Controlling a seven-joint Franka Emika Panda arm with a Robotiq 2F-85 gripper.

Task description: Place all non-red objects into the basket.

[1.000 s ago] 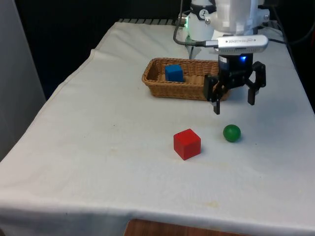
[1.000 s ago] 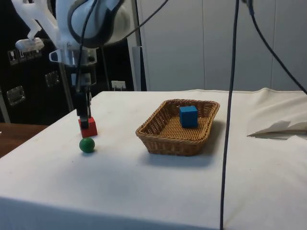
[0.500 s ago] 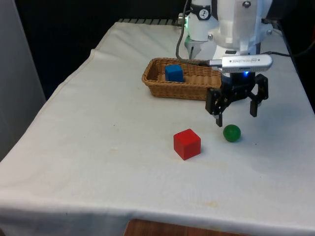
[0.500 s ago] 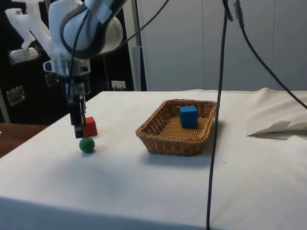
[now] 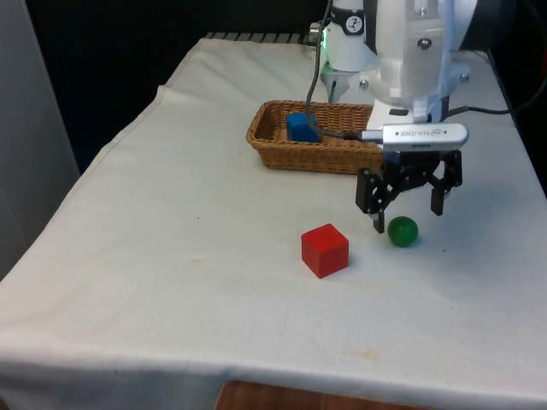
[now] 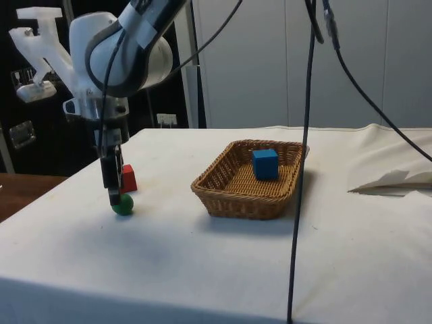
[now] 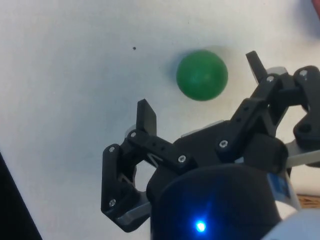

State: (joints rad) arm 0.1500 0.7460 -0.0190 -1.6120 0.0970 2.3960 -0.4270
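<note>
Hand (image 5: 408,215) wide open, holding nothing, low over the desk (image 5: 171,256) with fingertips coming around the green ball (image 5: 402,231). In the wrist view the ball (image 7: 202,74) sits between the fingers (image 7: 146,116), not touching either.

Landmark is the wicker basket (image 5: 278,154): ball rests on the cloth in front of it, outside. Blue cube (image 5: 302,126) lies inside the basket, so that one is done. Red cube (image 5: 325,249) sits just beside the ball, also in front of the basket; stays put.

Judgement: roughly half done. Left: close on ball, lift, drop in basket.
</note>
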